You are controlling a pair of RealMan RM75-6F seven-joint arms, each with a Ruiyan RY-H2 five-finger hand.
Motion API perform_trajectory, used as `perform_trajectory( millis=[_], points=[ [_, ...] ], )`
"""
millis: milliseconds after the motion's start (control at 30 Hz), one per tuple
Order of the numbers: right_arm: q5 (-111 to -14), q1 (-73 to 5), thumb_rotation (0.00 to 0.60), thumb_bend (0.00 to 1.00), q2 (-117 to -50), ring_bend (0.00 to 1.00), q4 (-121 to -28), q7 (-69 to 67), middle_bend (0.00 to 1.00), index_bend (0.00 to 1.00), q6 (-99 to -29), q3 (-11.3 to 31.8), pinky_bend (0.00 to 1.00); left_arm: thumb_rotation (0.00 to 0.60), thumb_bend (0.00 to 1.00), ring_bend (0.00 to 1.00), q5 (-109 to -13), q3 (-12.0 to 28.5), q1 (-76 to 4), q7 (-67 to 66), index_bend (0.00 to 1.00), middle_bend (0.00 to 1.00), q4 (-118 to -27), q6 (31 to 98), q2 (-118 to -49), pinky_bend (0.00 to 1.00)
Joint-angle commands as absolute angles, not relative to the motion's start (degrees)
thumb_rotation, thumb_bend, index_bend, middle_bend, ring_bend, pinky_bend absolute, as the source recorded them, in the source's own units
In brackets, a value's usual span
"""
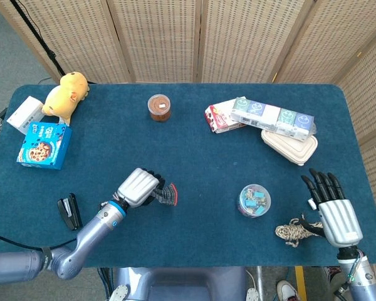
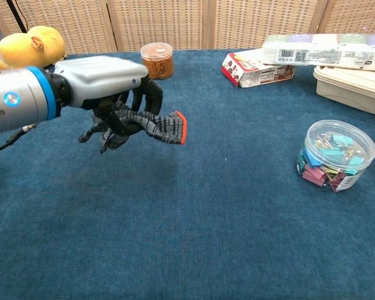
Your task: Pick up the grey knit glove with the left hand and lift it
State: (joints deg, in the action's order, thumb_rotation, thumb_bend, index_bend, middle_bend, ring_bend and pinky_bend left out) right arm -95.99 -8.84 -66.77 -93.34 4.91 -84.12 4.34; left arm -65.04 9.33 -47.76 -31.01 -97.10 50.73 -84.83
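My left hand (image 1: pixel 138 185) (image 2: pixel 106 78) grips the grey knit glove (image 2: pixel 151 125) (image 1: pixel 165 194), which hangs off the blue table (image 1: pixel 194 157) with its orange-edged cuff pointing right. The glove's fingers dangle under the hand in the chest view. Over the table's right front corner my right hand (image 1: pixel 336 212) is open, fingers spread, just right of a coil of rope (image 1: pixel 294 229). It holds nothing and does not show in the chest view.
A clear tub of binder clips (image 1: pixel 254 200) (image 2: pixel 335 155) sits right of centre. A black stapler (image 1: pixel 69 212) lies front left. At the back stand a brown jar (image 1: pixel 158 107), snack boxes (image 1: pixel 263 115), a lidded container (image 1: pixel 289 147), a cookie box (image 1: pixel 44 145) and a yellow plush (image 1: pixel 66 95).
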Motion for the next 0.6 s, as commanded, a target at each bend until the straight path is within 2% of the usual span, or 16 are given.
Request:
perform_trajectory(
  millis=[33,267,600],
  points=[
    [-98.5,-12.1,0.600,0.00,-67.3,0.00,-91.5,-2.1,0.00,0.05,-79.9,2.9,0.00,0.600,0.41,0.44,-71.9,12.3,-52.7,-22.9,0.52,0.49,-92.9,45.5,-83.1,0.51],
    [-99.4,-16.6,0.600,0.00,-68.7,0.00,-89.6,-8.8,0.01,0.08,-74.7,2.0,0.00,0.600,0.39,0.43,-77.9,15.3,-57.9,-14.8,0.52,0.49,-88.6,42.5,-82.1,0.51],
    [-98.9,-21.3,0.600,0.00,-72.9,0.00,-94.6,-10.3,0.04,0.08,-70.7,2.6,0.00,0.600,0.38,0.43,-80.8,17.4,-63.1,-7.0,0.52,0.49,-82.9,42.4,-83.8,0.51]
  ],
)
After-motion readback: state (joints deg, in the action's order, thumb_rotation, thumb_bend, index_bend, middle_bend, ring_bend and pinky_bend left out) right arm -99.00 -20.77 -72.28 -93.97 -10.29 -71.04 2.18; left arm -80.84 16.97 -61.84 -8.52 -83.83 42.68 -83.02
